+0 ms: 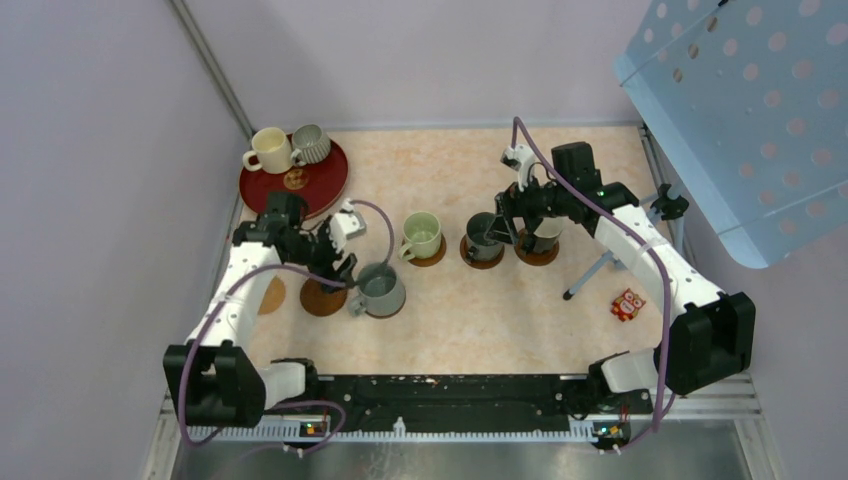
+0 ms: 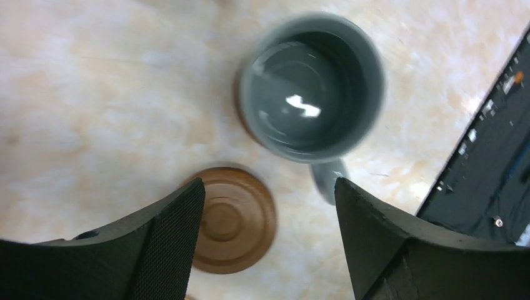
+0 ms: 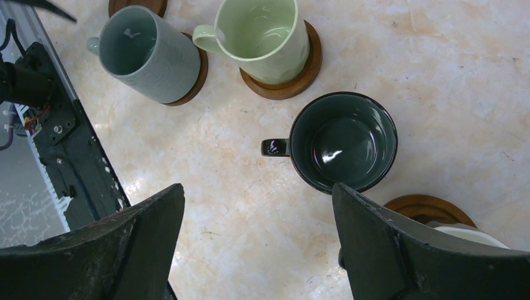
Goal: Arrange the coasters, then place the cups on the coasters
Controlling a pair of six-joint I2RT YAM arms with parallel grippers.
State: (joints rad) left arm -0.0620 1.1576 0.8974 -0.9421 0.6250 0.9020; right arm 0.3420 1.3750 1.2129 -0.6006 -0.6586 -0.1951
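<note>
Left gripper [image 2: 269,187] hangs with its jaws spread wide and nothing between them, just left of the grey-green cup [image 2: 310,87]. That cup stands on a coaster [image 3: 199,70] toward the near side of the bench [image 1: 430,160]. A bare coaster [image 2: 230,220] lies just left of that cup, close by the gripper. A lighter tan coaster [image 1: 270,296] lies further left, partly hidden by the arm.

Right gripper [image 3: 257,189] is also wide open and empty, above the bench beside the dark green cup [image 3: 342,140]. In the overhead view this cup sits on a coaster of its own. The pale green cup [image 3: 262,37] stands on a coaster to its left and a cream cup [image 1: 545,236] on a coaster to its right.

At the far left a dark red tray [image 1: 330,188] carries two more cups, a second cream cup [image 1: 268,150] and a ribbed grey cup [image 1: 310,145].

Six cups show in all: four on coasters, two on the tray. Six coasters show, two of them bare. A small red and white packet [image 1: 627,304] lies on the bench at the right.
</note>
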